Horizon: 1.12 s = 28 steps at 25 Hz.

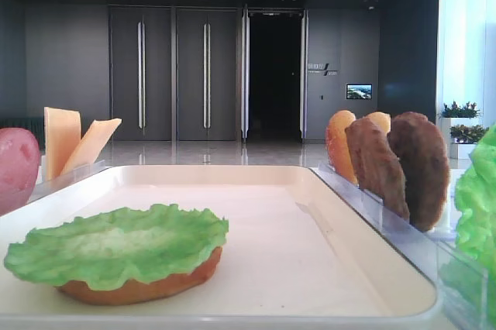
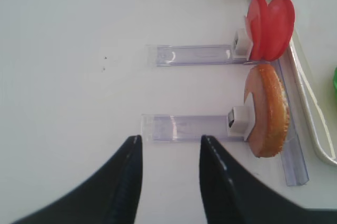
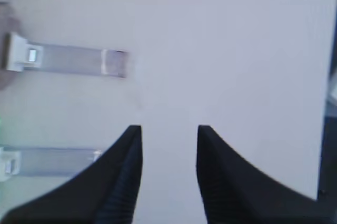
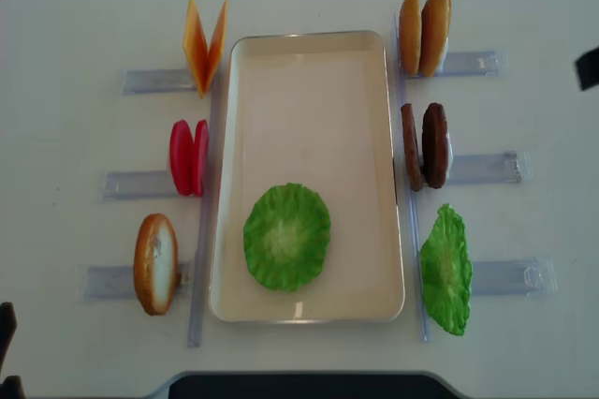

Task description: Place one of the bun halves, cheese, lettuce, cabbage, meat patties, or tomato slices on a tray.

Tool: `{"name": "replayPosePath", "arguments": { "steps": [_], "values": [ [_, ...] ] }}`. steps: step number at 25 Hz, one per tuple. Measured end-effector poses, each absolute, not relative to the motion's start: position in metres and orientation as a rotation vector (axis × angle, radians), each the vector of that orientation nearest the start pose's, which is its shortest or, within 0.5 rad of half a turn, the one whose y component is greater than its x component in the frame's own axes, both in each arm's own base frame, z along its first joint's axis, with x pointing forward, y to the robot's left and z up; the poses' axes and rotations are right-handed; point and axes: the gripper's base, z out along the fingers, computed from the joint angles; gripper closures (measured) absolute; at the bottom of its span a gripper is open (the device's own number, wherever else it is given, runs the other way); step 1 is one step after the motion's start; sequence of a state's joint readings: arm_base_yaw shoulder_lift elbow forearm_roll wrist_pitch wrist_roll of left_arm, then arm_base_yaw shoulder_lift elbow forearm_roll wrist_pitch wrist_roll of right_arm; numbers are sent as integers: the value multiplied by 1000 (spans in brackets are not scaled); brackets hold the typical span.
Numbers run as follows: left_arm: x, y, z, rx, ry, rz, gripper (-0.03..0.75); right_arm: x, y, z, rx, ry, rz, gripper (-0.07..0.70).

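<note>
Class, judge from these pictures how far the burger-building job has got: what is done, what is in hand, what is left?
Done: a bun half lies on the tray with a lettuce leaf on top. In hand: nothing; both wrist views show bare table between the fingers. Left: cheese, tomato slices, meat patties, spare buns and a second lettuce leaf stand in their holders beside the tray.

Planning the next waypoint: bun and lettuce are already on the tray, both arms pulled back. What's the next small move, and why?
Probably send the right gripper, open and empty, toward the meat patties in their holder right of the tray. The stack there so far is a bun half under lettuce, so a patty seems the sensible next layer, and it stands on the right arm's side.
</note>
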State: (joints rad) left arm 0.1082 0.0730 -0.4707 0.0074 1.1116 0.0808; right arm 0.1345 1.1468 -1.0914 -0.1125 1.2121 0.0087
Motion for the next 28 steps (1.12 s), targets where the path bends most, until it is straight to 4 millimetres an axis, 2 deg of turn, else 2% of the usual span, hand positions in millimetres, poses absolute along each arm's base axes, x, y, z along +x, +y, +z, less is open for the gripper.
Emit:
{"name": "replayPosePath", "arguments": {
  "steps": [2, 4, 11, 14, 17, 28],
  "values": [
    [6, 1, 265, -30, 2200, 115, 433, 181, -1, 348, -72, 2703, -144, 358],
    [6, 1, 265, -30, 2200, 115, 433, 163, -12, 352, 12, 2665, -161, 358],
    [6, 1, 265, -30, 2200, 115, 433, 121, -14, 362, 54, 2546, -165, 359],
    [6, 1, 265, -30, 2200, 115, 433, 113, -14, 361, 55, 2527, -165, 359],
    [6, 1, 265, -30, 2200, 115, 433, 101, -14, 353, 55, 2517, -164, 359],
    [6, 1, 265, -30, 2200, 115, 433, 23, -6, 303, 81, 2361, -79, 359]
  ]
}}
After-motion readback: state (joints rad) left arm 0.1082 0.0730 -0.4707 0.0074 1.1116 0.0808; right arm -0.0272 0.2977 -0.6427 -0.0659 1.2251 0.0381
